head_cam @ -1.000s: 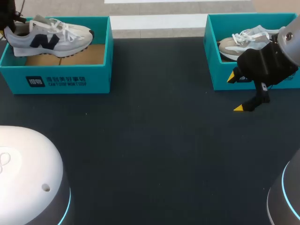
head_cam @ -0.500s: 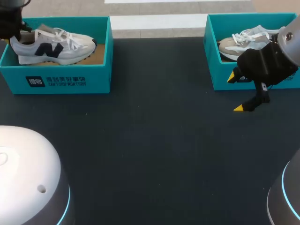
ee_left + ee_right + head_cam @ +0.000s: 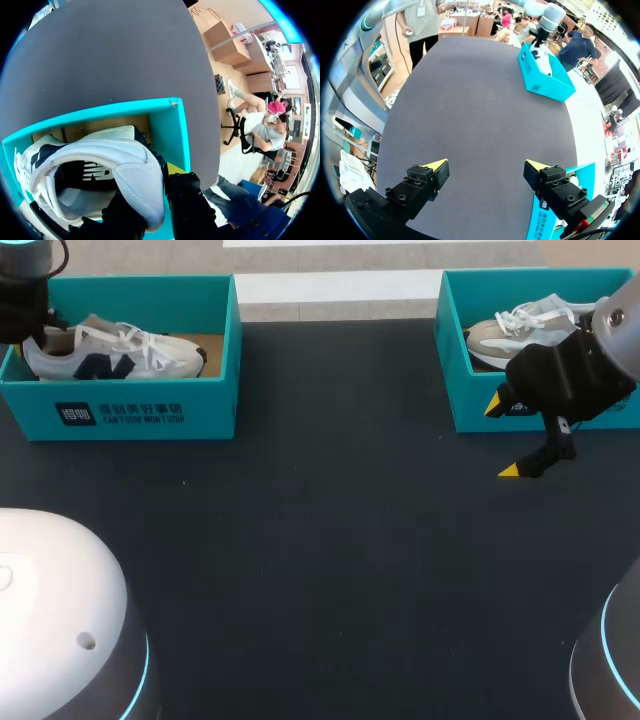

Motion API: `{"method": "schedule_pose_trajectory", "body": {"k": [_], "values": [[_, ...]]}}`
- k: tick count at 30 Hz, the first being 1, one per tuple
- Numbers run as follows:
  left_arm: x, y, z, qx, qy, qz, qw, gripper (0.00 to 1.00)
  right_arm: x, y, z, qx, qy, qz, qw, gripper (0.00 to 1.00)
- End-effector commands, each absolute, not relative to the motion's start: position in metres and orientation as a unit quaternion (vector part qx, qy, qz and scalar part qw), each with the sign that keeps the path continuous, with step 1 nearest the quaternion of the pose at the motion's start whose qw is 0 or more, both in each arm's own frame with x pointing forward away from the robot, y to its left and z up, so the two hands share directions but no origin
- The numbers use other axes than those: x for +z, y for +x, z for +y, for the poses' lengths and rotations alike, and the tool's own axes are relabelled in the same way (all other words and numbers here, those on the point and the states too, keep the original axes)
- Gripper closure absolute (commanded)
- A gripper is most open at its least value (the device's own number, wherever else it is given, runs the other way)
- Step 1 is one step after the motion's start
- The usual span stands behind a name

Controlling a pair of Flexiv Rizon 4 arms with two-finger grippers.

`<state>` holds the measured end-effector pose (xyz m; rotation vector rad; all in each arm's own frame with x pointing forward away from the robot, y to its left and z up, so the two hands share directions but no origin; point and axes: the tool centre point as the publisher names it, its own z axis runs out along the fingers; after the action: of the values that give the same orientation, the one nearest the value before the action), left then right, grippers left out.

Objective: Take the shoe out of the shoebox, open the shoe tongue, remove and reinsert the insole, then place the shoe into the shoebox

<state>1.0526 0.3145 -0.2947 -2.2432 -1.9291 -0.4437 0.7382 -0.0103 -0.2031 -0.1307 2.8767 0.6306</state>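
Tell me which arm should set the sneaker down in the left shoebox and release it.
Left. The left gripper is shut on the heel of the sneaker, which sits low inside that shoebox. The right gripper hangs open over bare table by the other box, far across.

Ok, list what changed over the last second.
The left gripper, clamped on the white sneaker at its heel, lowered it into the left shoebox, where it now sits low. The right gripper stayed open in front of the right shoebox, and the second sneaker inside did not move.
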Motion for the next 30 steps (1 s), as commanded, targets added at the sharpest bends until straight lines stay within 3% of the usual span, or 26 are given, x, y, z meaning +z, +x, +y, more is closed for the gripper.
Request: {"method": "schedule_pose_trajectory", "body": {"k": [1,30], "values": [[-0.299,1.047,0.316,-0.149,-0.749,-0.641,0.072,1.0,-0.204,0.739,-0.009,0.212,-0.044,0.972,0.096,0.0],[-0.361,1.05,0.314,-0.145,-0.74,-0.645,0.125,1.0,-0.204,0.739,-0.009,0.212,-0.044,0.972,0.096,0.0]]}}
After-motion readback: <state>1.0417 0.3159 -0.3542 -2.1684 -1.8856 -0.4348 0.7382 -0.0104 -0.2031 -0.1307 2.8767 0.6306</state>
